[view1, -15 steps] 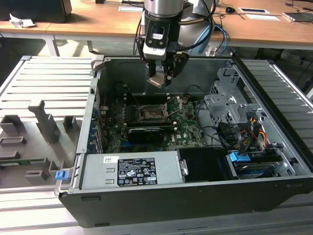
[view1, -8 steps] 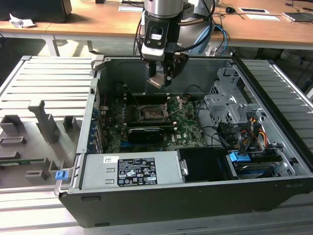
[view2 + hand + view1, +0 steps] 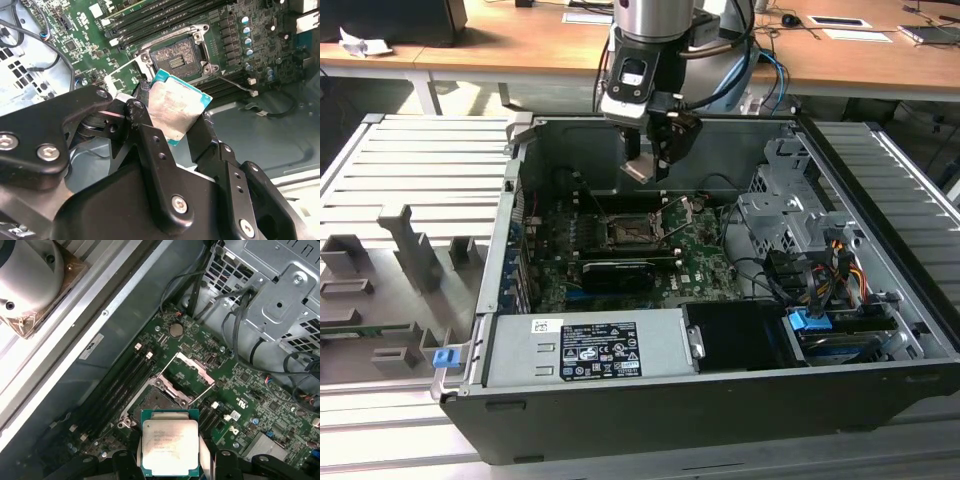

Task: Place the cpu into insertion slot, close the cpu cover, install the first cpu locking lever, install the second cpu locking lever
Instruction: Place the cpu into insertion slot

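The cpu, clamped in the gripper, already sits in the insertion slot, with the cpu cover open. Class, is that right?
No. In the exterior view the cpu, clamped in the gripper, hangs above the insertion slot, not in it; the cpu cover is open.

The cpu [image 3: 170,447] has a silvery-grey top with faint dark print, bordered in teal-green (the second wrist view shows that same teal edge). The fingers [image 3: 152,150] are matte black with silver screws. The slot [image 3: 176,56] is brownish-grey inside a silver rim, and the cover [image 3: 192,367] is bright silver. The motherboard [image 3: 705,262] is green, speckled with small black and silver parts. The case [image 3: 620,425] is dark grey, and the power supply [image 3: 585,350] is pale grey with a large black label. A clip [image 3: 443,357] is blue, the cables [image 3: 848,270] are orange, yellow, red and black, and the ribbed panels [image 3: 410,160] are grey.
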Robot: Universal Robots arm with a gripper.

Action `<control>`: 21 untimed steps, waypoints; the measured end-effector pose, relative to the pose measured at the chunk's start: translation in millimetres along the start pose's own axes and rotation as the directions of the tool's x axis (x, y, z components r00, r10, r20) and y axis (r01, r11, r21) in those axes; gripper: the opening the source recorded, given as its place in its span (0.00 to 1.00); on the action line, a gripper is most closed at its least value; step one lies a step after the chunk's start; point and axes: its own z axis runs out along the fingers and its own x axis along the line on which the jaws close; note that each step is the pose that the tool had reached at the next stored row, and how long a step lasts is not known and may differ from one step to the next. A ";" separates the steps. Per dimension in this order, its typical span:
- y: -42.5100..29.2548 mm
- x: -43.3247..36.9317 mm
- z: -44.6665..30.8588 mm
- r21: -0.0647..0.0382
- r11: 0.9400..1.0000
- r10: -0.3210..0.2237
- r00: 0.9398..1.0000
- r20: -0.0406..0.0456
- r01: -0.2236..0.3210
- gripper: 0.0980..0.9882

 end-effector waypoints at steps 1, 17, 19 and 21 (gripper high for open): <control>-0.2 0.1 0.5 0.000 1.000 0.000 1.000 0.000 0.000 0.50; -1.5 0.7 6.3 0.003 0.997 0.071 0.997 0.003 -0.071 0.50; -1.6 0.7 6.6 0.002 0.996 0.093 0.996 0.005 -0.093 0.50; -1.6 0.7 6.8 0.002 0.995 0.101 0.995 0.006 -0.101 0.50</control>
